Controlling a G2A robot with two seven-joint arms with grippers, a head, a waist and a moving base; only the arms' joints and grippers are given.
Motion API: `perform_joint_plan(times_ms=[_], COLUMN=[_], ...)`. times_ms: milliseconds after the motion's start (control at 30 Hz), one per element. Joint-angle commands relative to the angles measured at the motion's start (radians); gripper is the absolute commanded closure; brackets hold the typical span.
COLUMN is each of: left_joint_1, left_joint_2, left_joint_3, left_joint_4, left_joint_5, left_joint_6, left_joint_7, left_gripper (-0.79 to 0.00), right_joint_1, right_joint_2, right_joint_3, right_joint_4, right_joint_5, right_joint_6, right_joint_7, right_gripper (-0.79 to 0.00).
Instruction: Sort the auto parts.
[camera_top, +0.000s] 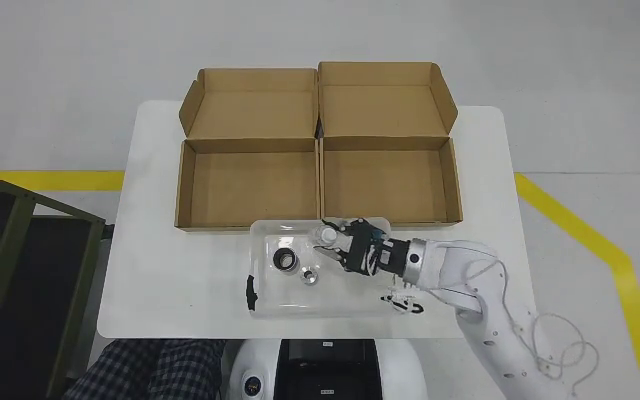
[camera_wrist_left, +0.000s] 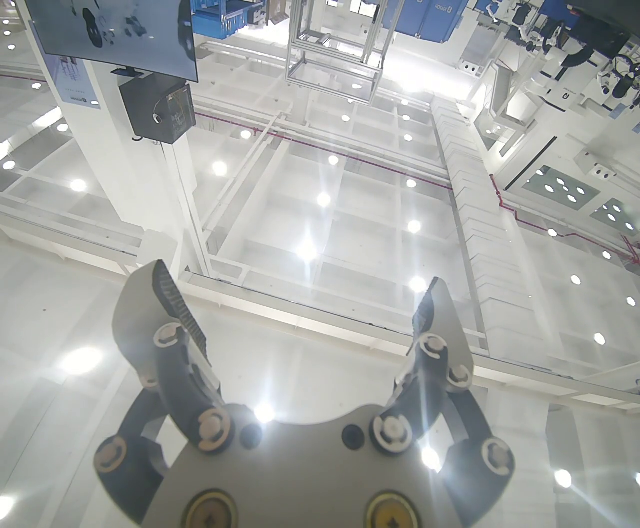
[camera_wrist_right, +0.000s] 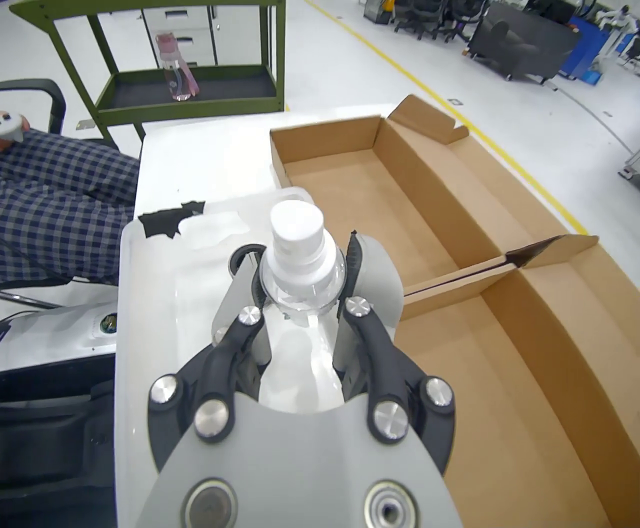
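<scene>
With the right gripper (camera_wrist_right: 302, 280), clamps a white-capped clear part (camera_wrist_right: 297, 235) at the edge of the clear tray (camera_wrist_right: 145, 300), just beside the cardboard boxes (camera_top: 385, 185). Points the left gripper (camera_wrist_left: 295, 280) ceilingward, fingers (camera_wrist_left: 170, 305) spread wide, holding nothing.

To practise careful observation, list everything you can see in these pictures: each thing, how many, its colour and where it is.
cardboard boxes: two, brown, lids open, side by side on the table's far half
table: one, white, under the boxes and tray
tray: one, clear plastic, in front of the boxes
white-capped part: one, clear with a white cap, over the tray
ring part: one, dark, in the tray
small metal part: one, silvery, beside the ring part
black tape: one patch, on the tray's rim
cart: one, green, on the floor
bottle: one, pink, on the cart
right gripper: shut on the white-capped part
left gripper: open, pointing at the ceiling
</scene>
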Motion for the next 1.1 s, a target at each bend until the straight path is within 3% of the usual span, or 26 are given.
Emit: perform_joint_plan(times_ms=[0, 200, 433, 1067], left_joint_1=[0.0, 0.0, 0.0, 0.0], left_joint_2=[0.0, 0.0, 0.0, 0.0], left_joint_3=[0.0, 0.0, 0.0, 0.0], left_joint_4=[0.0, 0.0, 0.0, 0.0], left_joint_5=[0.0, 0.0, 0.0, 0.0], left_joint_6=[0.0, 0.0, 0.0, 0.0], left_joint_7=[0.0, 0.0, 0.0, 0.0], left_gripper=[-0.785, -0.785, -0.785, -0.785], right_joint_1=[-0.004, 0.004, 0.024, 0.029], right_joint_2=[0.0, -0.001, -0.003, -0.011], right_joint_3=[0.01, 0.036, 0.062, 0.126], right_joint_4=[-0.013, -0.01, -0.031, -0.057], right_joint_5=[0.006, 0.12, 0.189, 0.218], right_joint_6=[0.021, 0.003, 0.031, 0.089], right_joint_7=[-0.045, -0.215, -0.303, -0.57], right_gripper=[0.0, 0.0, 0.0, 0.0])
